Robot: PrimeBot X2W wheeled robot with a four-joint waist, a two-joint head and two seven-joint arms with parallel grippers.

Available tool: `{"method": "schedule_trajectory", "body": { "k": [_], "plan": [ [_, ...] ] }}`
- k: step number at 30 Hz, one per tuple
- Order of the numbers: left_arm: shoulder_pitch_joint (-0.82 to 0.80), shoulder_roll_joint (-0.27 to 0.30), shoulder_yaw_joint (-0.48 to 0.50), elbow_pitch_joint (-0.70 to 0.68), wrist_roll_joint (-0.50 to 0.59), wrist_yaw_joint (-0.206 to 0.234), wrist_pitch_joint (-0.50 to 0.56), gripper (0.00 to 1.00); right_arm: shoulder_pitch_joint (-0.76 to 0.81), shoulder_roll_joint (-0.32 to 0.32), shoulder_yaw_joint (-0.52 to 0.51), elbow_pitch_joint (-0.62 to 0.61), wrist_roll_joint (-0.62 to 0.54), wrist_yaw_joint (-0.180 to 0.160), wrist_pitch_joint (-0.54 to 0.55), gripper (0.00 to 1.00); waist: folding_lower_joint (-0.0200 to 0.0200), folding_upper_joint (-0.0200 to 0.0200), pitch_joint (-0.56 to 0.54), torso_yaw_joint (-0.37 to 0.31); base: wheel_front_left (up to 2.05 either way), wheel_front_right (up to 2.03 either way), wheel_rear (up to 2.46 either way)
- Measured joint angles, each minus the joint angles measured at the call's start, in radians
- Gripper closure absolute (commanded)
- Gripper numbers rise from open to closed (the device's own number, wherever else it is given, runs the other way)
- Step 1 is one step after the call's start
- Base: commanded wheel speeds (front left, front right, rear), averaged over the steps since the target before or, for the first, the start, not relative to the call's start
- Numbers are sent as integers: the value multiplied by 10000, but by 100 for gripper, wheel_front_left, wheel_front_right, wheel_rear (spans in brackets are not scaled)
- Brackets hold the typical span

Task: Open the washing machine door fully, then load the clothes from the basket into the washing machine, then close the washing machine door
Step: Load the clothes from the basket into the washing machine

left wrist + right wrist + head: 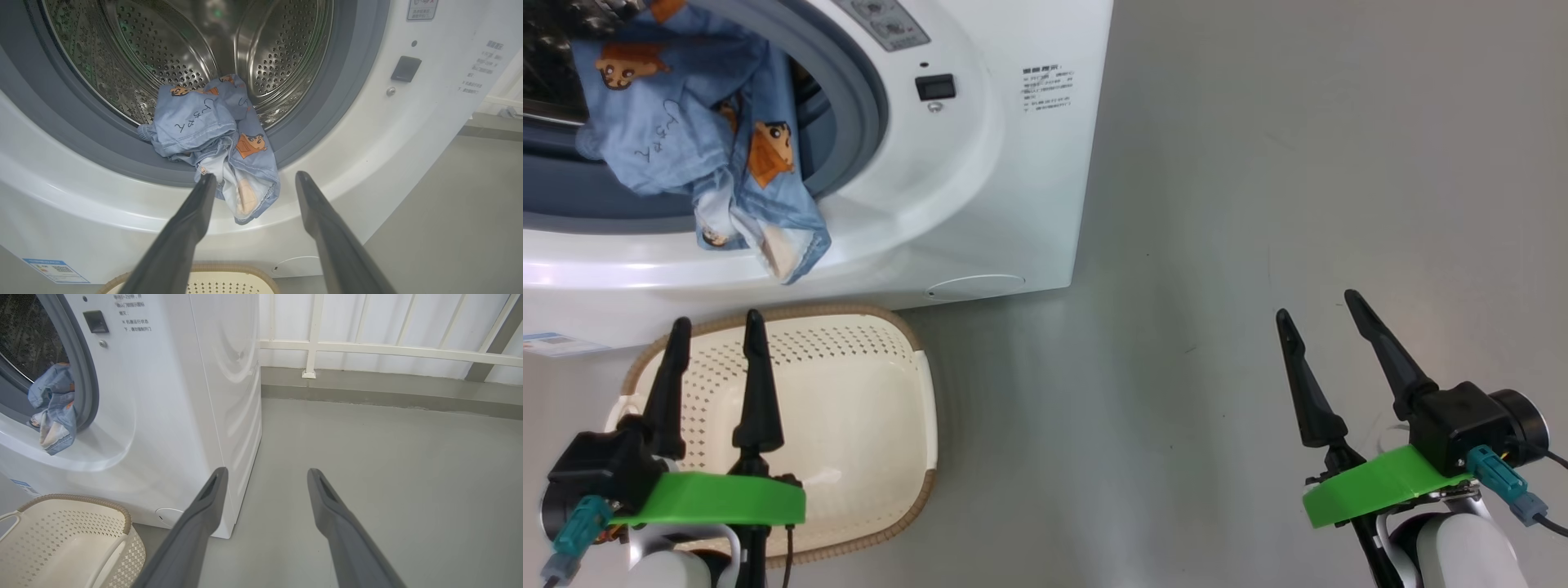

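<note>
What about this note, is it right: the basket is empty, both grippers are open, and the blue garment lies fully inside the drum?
Not quite. The blue garment is only partly inside the drum: its lower end hangs out over the grey rubber ring, per the left wrist view. The basket is empty; left gripper and right gripper are open.

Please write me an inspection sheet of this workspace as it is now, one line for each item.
Surface: smooth grey floor, bare.
Job's things: big white front-loading washing machine, drum open; light blue cartoon-print cloth hangs half out over its grey rubber ring; cream perforated plastic basket in front, no cloth seen inside.
Clutter: nothing seen.
Pincers: left pincer open above the basket; right pincer open over the floor; both hold nothing.
Cables: teal plug with a cable at each wrist.
Surroundings: white railing beyond the machine.
</note>
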Motion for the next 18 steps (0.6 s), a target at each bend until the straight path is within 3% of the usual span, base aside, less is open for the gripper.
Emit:
{"method": "schedule_trajectory", "body": {
  "k": [14,18],
  "plan": [
    [17,-155,314,445,-58,-136,4,0,-2,0,153,36,0,0,-4,0,0,0,102,-97,0,0,0],
    [-678,-21,443,894,-305,-167,272,0,-7,0,207,54,0,0,-17,0,0,0,298,-209,0,0,0]
  ]
}}
